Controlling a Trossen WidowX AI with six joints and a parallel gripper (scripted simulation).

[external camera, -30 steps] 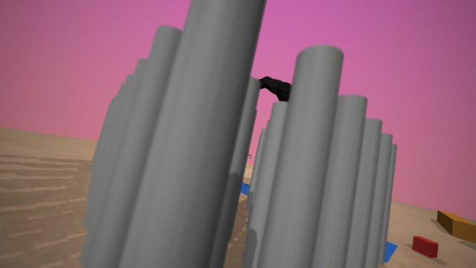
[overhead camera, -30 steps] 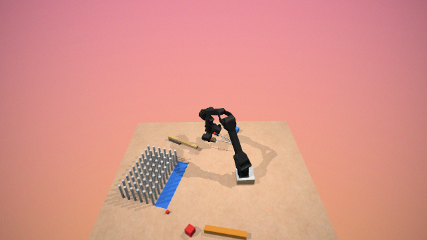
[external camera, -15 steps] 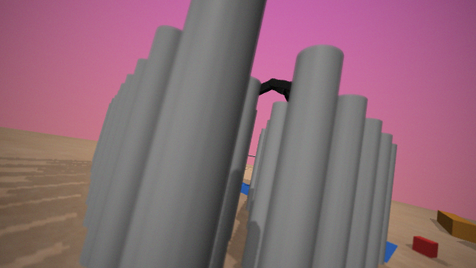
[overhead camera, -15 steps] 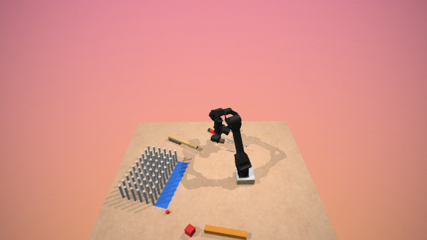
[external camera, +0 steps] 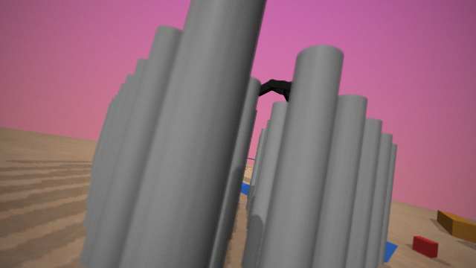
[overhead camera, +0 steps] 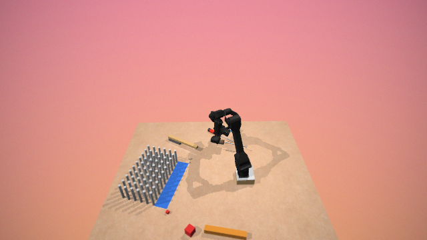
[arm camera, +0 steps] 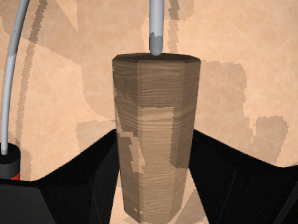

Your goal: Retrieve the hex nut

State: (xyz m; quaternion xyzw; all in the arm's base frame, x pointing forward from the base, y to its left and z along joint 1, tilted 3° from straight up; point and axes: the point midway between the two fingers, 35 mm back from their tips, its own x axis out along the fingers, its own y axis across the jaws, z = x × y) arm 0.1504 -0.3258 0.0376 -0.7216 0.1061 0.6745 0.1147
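Note:
My gripper [overhead camera: 219, 141] [arm camera: 152, 135] is shut on the wooden handle [arm camera: 156, 90] of a tool with a thin grey metal rod [arm camera: 156, 25]. In the top view the handle and rod are above the table, with the rod's shadow apart from it. A second tool with a red and black handle [overhead camera: 211, 131] [arm camera: 9, 162] lies beside it, its curved rod [arm camera: 11, 75] at the left of the wrist view. The grey spacers [overhead camera: 121, 191] [external camera: 316, 149] stand in rows. The blue taped strip [overhead camera: 173, 183] [external camera: 390, 251] lies in front of them. I cannot see the nut.
A tan stick with a dark part [overhead camera: 190, 144] lies behind the strip's far end. A small red block [overhead camera: 167, 212] lies near the strip's near end. A larger red cube [overhead camera: 189, 230] and an orange bar [overhead camera: 225, 232] lie near the front edge. A blue thing is mostly hidden behind the arm.

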